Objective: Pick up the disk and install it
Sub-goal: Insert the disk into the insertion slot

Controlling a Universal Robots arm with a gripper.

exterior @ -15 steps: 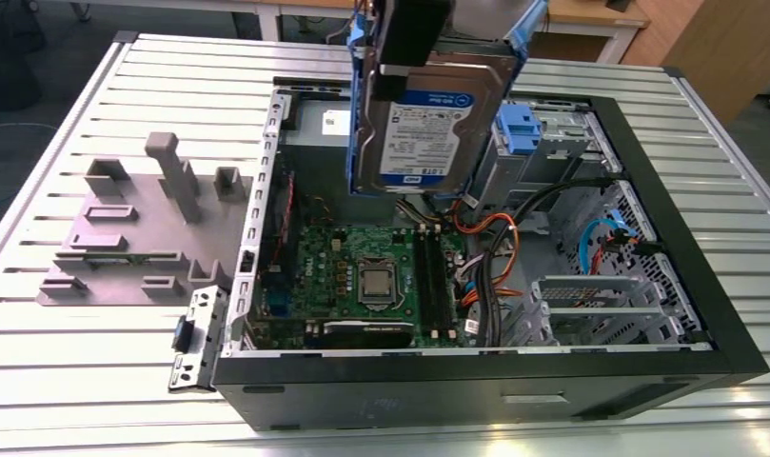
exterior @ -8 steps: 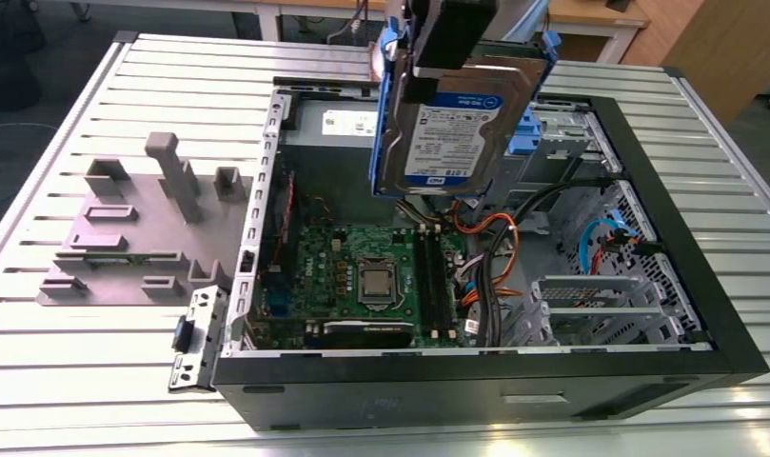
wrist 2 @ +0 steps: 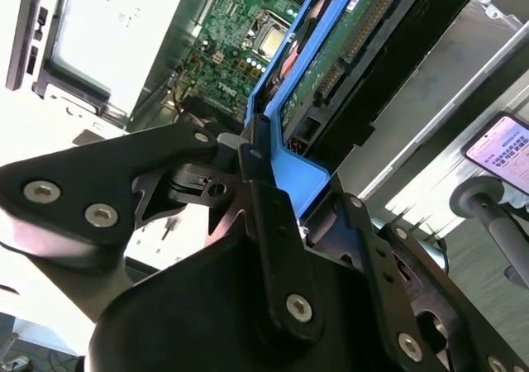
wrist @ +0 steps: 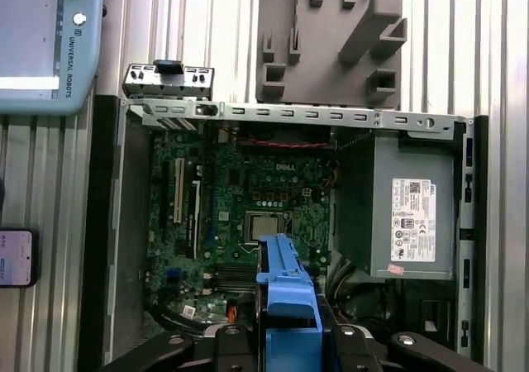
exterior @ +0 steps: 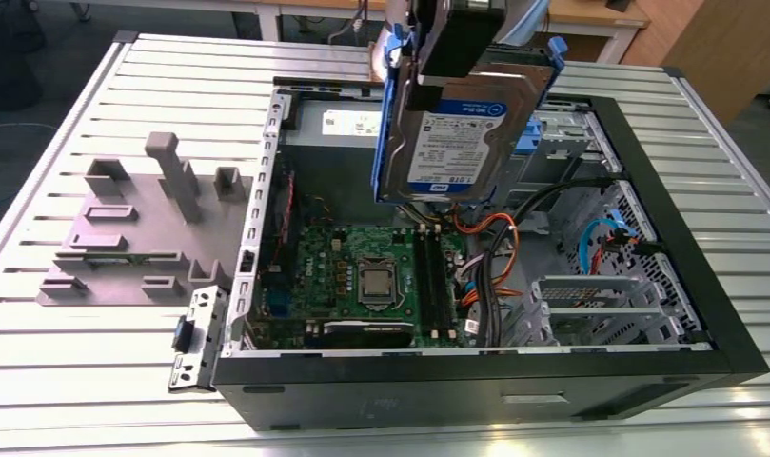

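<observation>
The disk (exterior: 467, 143) hangs upright above the open computer case (exterior: 689, 286), its blue-and-white label facing the exterior view and its blue carrier running along the edges. My gripper (exterior: 451, 71) is shut on the disk's upper end, over the case's far side. In the second wrist view the fingers (wrist 2: 264, 198) clamp the blue carrier (wrist 2: 289, 161), and the disk's green circuit side (wrist 2: 347, 50) faces sideways. In the first wrist view the carrier (wrist: 288, 293) sticks out from the gripper (wrist: 288, 335) above the motherboard (wrist: 248, 190).
The grey slotted holder (exterior: 144, 228) stands on the ribbed table at the exterior view's left of the case. Inside the case are cables (exterior: 486, 257), a power supply (wrist: 409, 215) and silver drive bays (exterior: 601, 305). A teach pendant (wrist: 45, 41) and a phone (wrist: 16, 256) lie beside the case.
</observation>
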